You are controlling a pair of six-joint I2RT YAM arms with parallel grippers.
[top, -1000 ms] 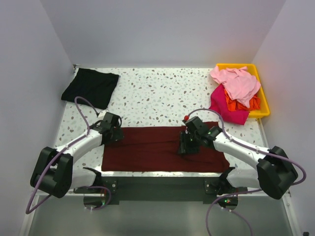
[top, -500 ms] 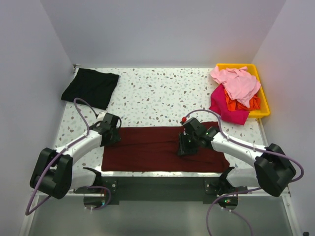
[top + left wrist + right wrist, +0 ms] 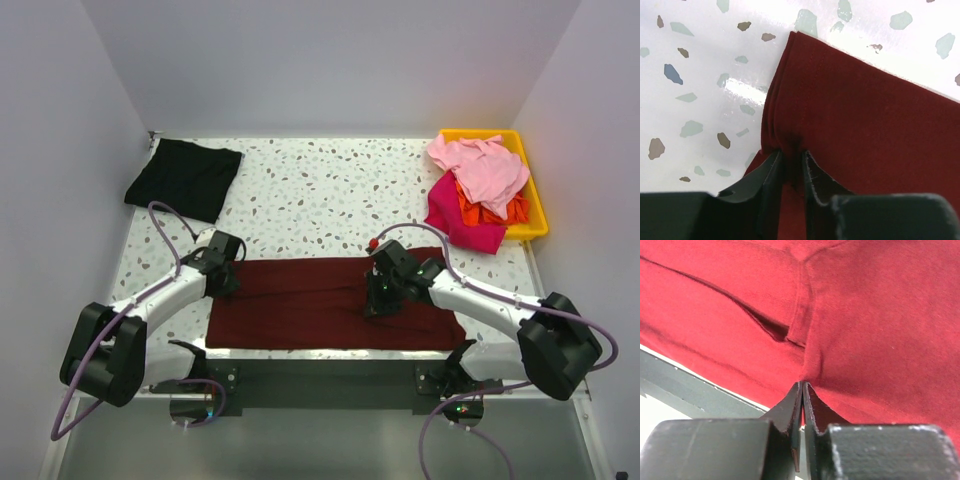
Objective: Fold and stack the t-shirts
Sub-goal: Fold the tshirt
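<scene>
Leftmost, we see a black t-shirt [image 3: 183, 178] lying flat at the far left corner of the table [image 3: 320, 190]. Nearer us, the left gripper [image 3: 791, 157] is drawn narrow on the left edge of the maroon t-shirt [image 3: 300, 305], with a pinch of doubled cloth bunched between its jaws. That shirt lies spread as a long band along the table's near edge. On its right half, the right gripper [image 3: 803, 390] is pressed almost fully together, and the cloth puckers at its tips. From above, the gripper's own body hides this grip. In the far right corner a yellow bin [image 3: 538, 215] holds a pink t-shirt [image 3: 480, 165] over an orange t-shirt [image 3: 478, 208], which is mostly covered. A magenta t-shirt [image 3: 455, 225] spills over the bin's near-left wall onto the table. Whether more garments lie beneath, we cannot tell. The table is white with grey speckles, closed in by plain pale walls [image 3: 330, 70].
</scene>
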